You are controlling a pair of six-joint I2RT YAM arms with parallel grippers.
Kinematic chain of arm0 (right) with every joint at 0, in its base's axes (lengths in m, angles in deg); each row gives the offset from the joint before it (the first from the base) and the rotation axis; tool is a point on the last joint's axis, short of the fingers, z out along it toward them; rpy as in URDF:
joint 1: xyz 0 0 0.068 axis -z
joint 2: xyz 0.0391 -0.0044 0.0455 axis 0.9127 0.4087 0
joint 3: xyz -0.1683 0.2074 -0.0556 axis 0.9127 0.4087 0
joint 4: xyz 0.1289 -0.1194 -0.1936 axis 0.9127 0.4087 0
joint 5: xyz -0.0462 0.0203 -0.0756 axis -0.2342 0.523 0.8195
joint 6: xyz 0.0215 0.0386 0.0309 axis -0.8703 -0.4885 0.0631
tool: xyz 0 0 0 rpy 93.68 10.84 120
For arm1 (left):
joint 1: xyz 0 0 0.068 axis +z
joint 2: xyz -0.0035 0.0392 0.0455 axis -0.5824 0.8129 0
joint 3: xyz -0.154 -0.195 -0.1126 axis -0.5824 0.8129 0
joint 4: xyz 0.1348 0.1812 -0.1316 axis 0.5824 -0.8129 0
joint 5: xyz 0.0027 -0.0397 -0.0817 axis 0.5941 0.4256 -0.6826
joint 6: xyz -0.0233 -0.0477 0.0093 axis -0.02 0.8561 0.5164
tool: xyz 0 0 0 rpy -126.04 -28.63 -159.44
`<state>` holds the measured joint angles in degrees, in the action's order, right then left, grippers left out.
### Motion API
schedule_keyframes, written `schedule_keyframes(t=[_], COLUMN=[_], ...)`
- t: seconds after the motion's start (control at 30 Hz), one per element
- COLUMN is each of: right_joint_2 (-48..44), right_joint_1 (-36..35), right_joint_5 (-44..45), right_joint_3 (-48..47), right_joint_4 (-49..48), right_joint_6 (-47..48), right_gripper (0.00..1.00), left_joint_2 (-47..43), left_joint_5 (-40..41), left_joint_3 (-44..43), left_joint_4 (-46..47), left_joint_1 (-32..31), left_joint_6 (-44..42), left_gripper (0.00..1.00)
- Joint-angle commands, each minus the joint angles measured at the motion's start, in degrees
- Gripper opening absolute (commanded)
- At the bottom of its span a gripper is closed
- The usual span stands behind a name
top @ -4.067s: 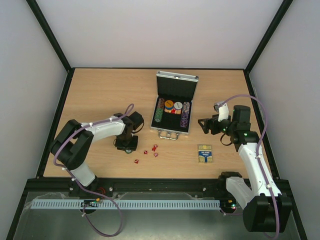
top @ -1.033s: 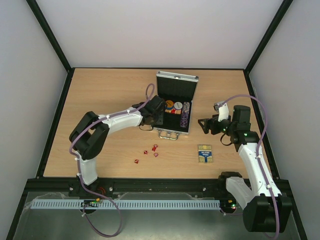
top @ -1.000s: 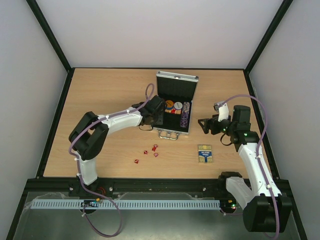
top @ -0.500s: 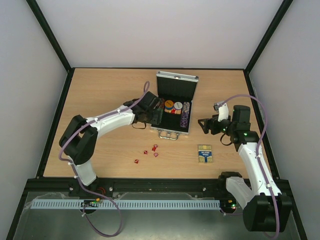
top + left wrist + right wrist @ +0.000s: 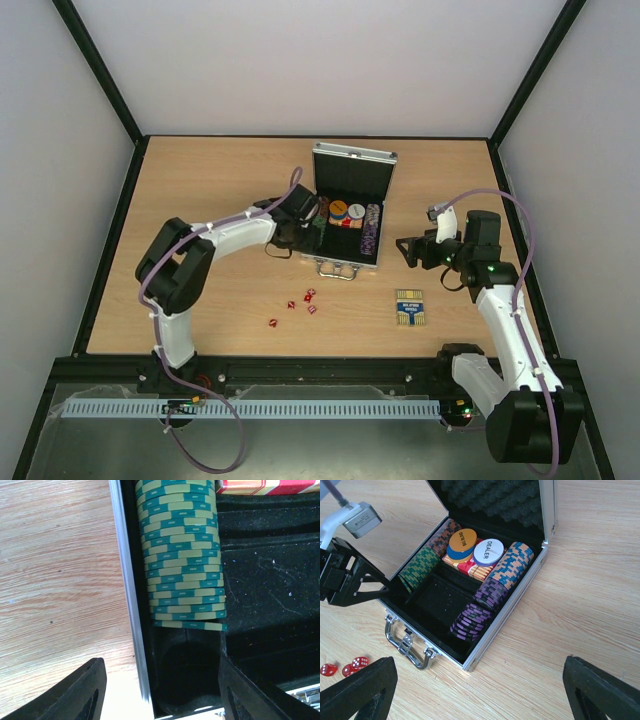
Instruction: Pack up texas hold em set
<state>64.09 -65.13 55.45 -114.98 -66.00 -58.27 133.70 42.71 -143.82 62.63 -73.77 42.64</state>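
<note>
The silver case (image 5: 384, 222) lies open mid-table with its lid up and its metal handle (image 5: 335, 270) toward me. It holds rows of poker chips (image 5: 370, 228). My left gripper (image 5: 311, 234) is open and empty at the case's left edge. In the left wrist view its fingers (image 5: 85, 695) straddle the case's left wall (image 5: 127, 595) and the bare near end of the slot below the green chips (image 5: 182, 555). My right gripper (image 5: 410, 250) is open and empty, right of the case (image 5: 515, 607). Red dice (image 5: 302, 303) and the blue-and-yellow card deck box (image 5: 410, 307) lie on the table.
In the right wrist view, a white dealer button (image 5: 489, 550) and loose chips rest on a red-striped box inside the case. Purple and blue-and-orange chips (image 5: 475, 617) lie in the right slot. Three dice (image 5: 342, 667) show at the lower left. Black frame posts border the table.
My left gripper moved from the table near the dice up to the case's left edge, then shifted slightly along it. The right arm has not moved.
</note>
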Motion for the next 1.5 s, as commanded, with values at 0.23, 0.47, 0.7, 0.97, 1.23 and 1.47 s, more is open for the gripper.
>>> schedule_keyframes(t=[0.23,0.47,0.7,0.97,1.23,1.47], right_joint_2=[0.55,0.55,0.42,0.42,1.31,2.1], right_joint_1=[0.21,0.21,0.21,0.21,0.21,0.21], right_joint_5=[-0.69,-0.61,-0.53,-0.74,-1.95,-2.82], right_joint_3=[-0.2,-0.19,-0.13,-0.13,-0.17,0.16], right_joint_4=[1.21,1.3,1.22,1.29,1.3,0.76], right_joint_6=[0.95,0.93,0.96,0.97,1.14,1.49], right_gripper=[0.92,0.92,0.92,0.92,0.92,0.91], left_joint_2=[3.51,4.34,3.86,-6.65,-22.24,-25.72], left_joint_5=[-1.66,-1.88,-2.74,-1.22,-1.3,-5.82], left_joint_3=[-3.77,-3.69,-3.03,2.0,13.47,16.32], left_joint_4=[0.67,1.27,1.36,-4.71,-7.13,-11.86], left_joint_1=[1.4,2.81,2.89,2.81,2.87,-1.12], left_joint_6=[0.77,1.4,1.45,1.49,1.54,-1.26], left_gripper=[0.62,0.62,0.62,0.64,0.67,0.55])
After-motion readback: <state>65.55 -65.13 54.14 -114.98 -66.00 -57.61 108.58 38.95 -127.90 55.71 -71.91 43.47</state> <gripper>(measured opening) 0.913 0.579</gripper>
